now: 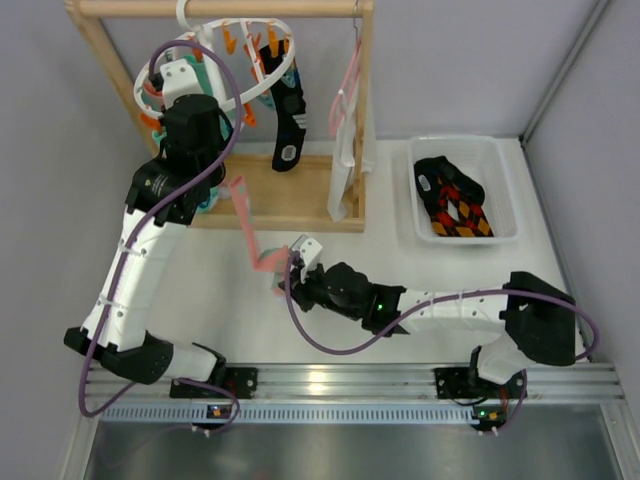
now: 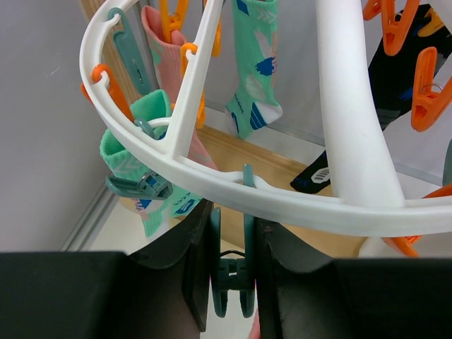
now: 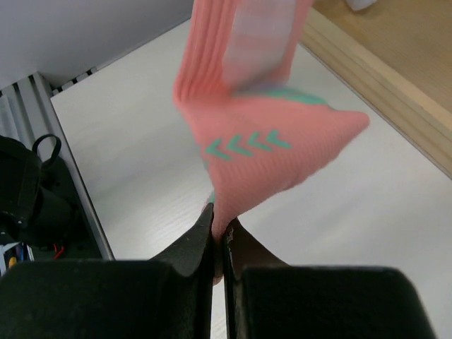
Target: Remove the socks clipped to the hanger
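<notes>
The white ring hanger [image 1: 283,52] hangs from the wooden rack; it fills the left wrist view [image 2: 353,127]. My left gripper [image 2: 233,215] is up under the ring [image 1: 200,125], shut on a teal clip [image 2: 233,272], whose lower ends stand apart. A salmon-pink sock [image 1: 250,230] stretches from there down to my right gripper [image 1: 292,268], which is shut on the sock's lower end [image 3: 261,141] well above the table [image 3: 219,215]. Mint-teal socks [image 2: 254,78], another salmon-pink sock [image 2: 164,60] and a black sock [image 1: 288,120] stay clipped on.
The wooden rack frame [image 1: 290,200] stands at the back. A long white and pink cloth [image 1: 345,130] hangs on its right post. A white bin [image 1: 505,195] at the right holds a black sock with orange diamonds [image 1: 455,205]. A metal rail [image 1: 350,385] runs along the near edge.
</notes>
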{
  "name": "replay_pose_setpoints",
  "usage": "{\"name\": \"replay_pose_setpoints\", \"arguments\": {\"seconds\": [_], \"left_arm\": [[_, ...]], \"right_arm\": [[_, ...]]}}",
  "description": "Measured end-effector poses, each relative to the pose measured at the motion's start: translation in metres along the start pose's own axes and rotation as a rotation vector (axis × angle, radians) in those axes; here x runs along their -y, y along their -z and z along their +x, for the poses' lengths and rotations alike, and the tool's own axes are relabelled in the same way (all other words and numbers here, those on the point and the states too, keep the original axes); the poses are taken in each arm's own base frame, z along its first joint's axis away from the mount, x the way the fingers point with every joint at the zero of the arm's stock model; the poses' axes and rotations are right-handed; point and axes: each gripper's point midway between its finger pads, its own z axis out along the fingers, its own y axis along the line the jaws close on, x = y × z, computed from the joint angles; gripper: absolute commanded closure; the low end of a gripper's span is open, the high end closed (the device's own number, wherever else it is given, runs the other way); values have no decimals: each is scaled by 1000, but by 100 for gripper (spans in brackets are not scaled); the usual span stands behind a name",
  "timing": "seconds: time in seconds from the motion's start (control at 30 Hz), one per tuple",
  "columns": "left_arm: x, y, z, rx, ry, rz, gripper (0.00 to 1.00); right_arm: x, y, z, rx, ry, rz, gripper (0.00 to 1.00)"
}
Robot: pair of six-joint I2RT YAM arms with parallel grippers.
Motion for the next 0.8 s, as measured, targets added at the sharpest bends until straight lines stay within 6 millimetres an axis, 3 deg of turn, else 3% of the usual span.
{"name": "replay_pose_setpoints", "arguments": {"seconds": [0.23,0.33,0.37,0.4,0.47,0.53,0.6,0.63,0.8], "left_arm": [[1,2,-5,8,9,10,100],[3,2,-4,5,12,21,99],[4,3,-4,3,14,28,91],[5,3,-4,2,19,35,77],[7,5,-3,-1,35,57,63],[7,9,-1,-6,45,74,36],[6,14,2,-13,65,96,23],[5,17,4,-17,74,108,2],[2,38,15,-41,124,195,2]], "right_arm": [[9,11,35,-68,3,15,100],[12,18,40,-74,-2,24,100],[13,21,37,-67,-4,27,100],[14,26,33,-56,-6,31,100],[18,37,18,-21,-18,47,100],[23,50,-1,27,-34,73,100],[30,66,-23,77,-53,109,100],[35,76,-34,101,-63,131,100],[68,127,-66,173,-108,273,100]]}}
